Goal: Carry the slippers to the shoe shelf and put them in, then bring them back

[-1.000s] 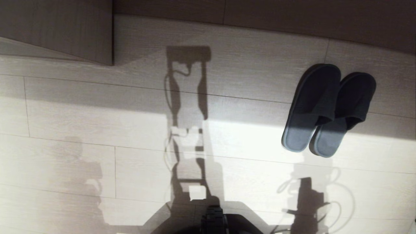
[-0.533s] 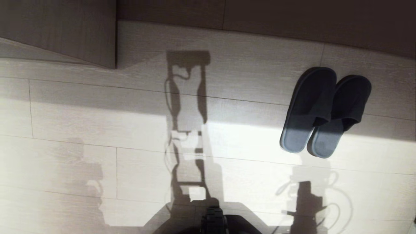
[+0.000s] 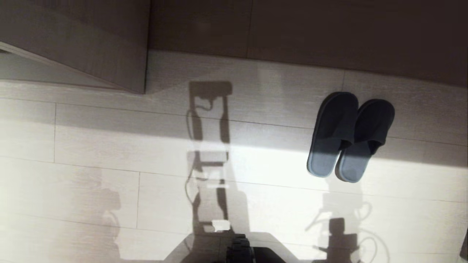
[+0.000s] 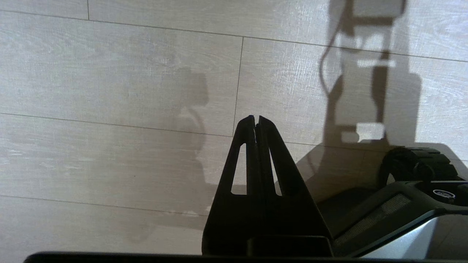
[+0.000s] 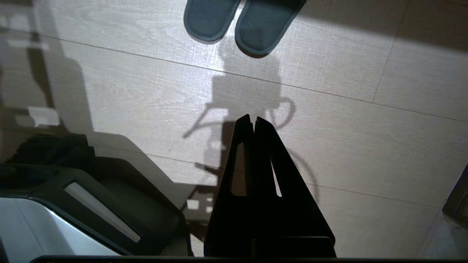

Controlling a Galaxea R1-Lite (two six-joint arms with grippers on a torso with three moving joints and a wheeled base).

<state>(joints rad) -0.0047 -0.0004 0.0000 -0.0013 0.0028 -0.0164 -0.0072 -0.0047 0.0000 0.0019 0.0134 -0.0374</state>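
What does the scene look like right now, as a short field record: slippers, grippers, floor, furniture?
slippers: pair of dark closed-toe slide slippers with grey-blue footbeds, side by side and touching, flat on the floor, to the robot's right
left gripper: fingers shut, empty, above bare floor
right gripper: fingers shut, empty, short of the slippers
floor: pale wood-grain planks, part sunlit, with the robot's shadow
furniture: beige wood-grain panel far left; dark front along the far edge
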